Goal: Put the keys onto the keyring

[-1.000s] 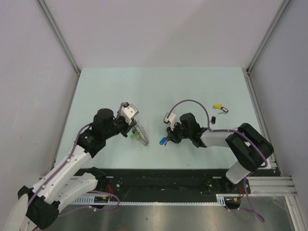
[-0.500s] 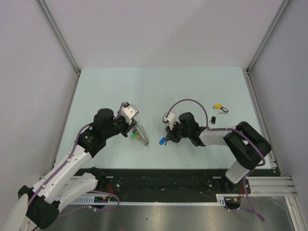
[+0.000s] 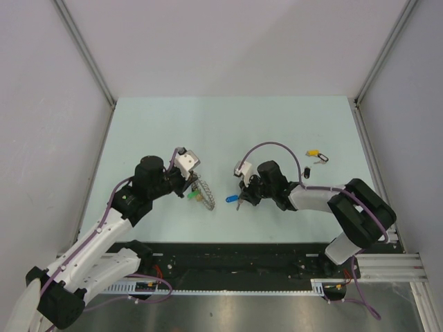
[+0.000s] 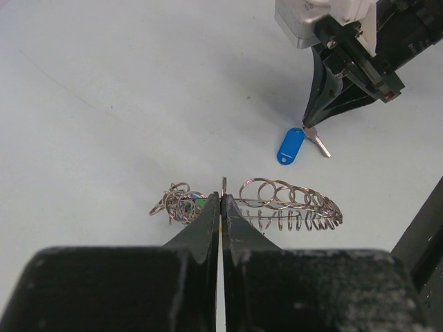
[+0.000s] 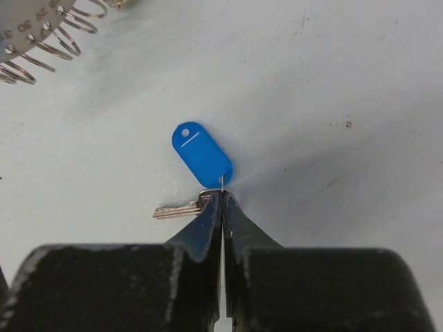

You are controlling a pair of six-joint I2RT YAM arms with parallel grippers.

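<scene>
Metal keyring (image 4: 297, 207) is held up above the table (image 3: 277, 124), its rim being pinched by the left gripper (image 4: 220, 199), seemingly to steady it for threading. Nearby, the right gripper (image 5: 221, 198) is squeezing shut on the loop of the blue-tagged key (image 5: 201, 153), probably to lift it.

In your right wrist view the keyring (image 5: 28, 31) is cut off by the top-left corner. The right fingers (image 5: 204, 232) cover the head of the key (image 5: 176, 209) beside the blue tag (image 5: 201, 154). In your left wrist view the left fingers (image 4: 205, 221) hide where they meet the ring. From above, the yellow tag (image 3: 313, 151) and black tag (image 3: 305, 172) are too small to show their keys.
</scene>
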